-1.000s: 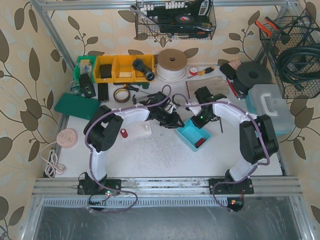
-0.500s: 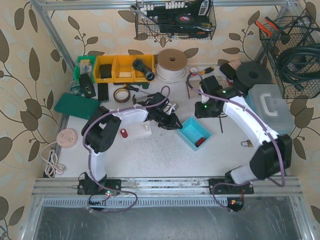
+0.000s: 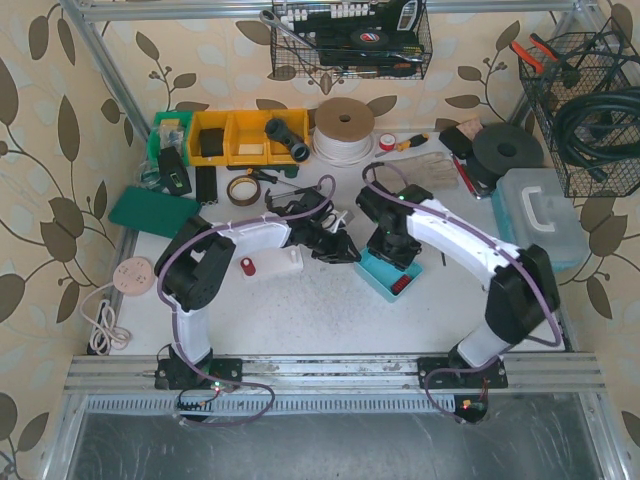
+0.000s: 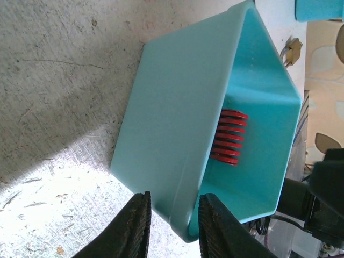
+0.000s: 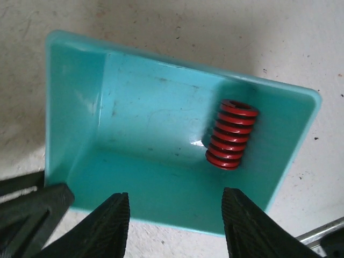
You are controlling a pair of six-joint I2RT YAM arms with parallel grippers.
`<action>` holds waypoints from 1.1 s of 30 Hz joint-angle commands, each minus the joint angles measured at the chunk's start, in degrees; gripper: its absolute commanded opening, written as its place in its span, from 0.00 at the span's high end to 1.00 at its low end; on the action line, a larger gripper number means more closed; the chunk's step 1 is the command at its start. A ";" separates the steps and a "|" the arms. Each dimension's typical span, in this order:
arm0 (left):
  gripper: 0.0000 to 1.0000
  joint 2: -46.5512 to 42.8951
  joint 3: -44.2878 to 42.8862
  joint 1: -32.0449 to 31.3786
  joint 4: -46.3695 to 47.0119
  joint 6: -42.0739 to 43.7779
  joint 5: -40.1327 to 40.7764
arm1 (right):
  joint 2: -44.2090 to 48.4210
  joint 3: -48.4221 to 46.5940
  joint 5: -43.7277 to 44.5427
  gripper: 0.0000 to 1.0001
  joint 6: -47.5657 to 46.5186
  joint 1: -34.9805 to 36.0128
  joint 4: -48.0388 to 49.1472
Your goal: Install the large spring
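Note:
The large red spring point(image 5: 232, 134) lies on its side in a teal bin point(image 5: 80, 107) at mid-table; both also show in the top view, spring point(image 3: 401, 286) and bin point(image 3: 377, 270). My right gripper point(image 5: 176, 194) is half open and empty, just above the bin's near wall, the spring a little ahead of its right finger; it also shows in the top view point(image 3: 388, 250). My left gripper point(image 4: 174, 198) is open, its jaws straddling the bin's point(image 4: 183, 97) corner wall, with a gap on the outer side. The spring point(image 4: 229, 136) lies beyond it. In the top view the left gripper point(image 3: 347, 252) sits at the bin's left corner.
A white block point(image 3: 285, 259) with a red cap point(image 3: 247, 265) lies left of the bin, under my left arm. Yellow bins point(image 3: 240, 135), a wire reel point(image 3: 344, 128), tape rolls and tools line the back. A clear toolbox point(image 3: 540, 215) stands at the right.
My right arm swung out to the back right, then came back left, and its open gripper now hangs over the teal bin. The left gripper has stayed at the bin's corner.

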State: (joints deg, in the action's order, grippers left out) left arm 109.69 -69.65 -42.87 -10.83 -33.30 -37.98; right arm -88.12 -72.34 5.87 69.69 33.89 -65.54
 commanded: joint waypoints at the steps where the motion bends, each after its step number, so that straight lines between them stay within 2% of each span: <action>1: 0.70 -3.28 1.18 -0.46 0.89 0.24 -1.65 | -5.38 -4.29 5.00 0.51 9.79 1.42 -7.12; 6: 0.69 -2.98 1.81 -0.37 0.78 0.15 -1.85 | -7.90 -2.64 6.63 0.50 12.27 1.66 -8.30; 10: 0.69 -2.16 1.52 -0.28 0.23 0.05 -2.26 | -8.77 -0.14 7.18 0.49 12.15 1.02 -5.26; 18: 0.70 -1.12 1.45 0.42 -1.46 0.10 -1.51 | -13.44 -0.98 8.26 0.47 11.53 0.51 -3.66; 27: 0.72 0.17 1.05 0.84 -2.37 -0.36 -0.88 | -12.73 5.08 4.46 0.45 15.12 -0.10 -0.68; 33: 0.73 1.14 0.72 0.99 -3.09 -0.37 -1.04 | -14.10 8.23 4.00 0.44 15.88 -0.78 6.32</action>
State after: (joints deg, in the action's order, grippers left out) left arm 109.58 -68.55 -42.70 -10.72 -33.39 -39.20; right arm -101.27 -65.95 10.28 83.59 33.61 -62.98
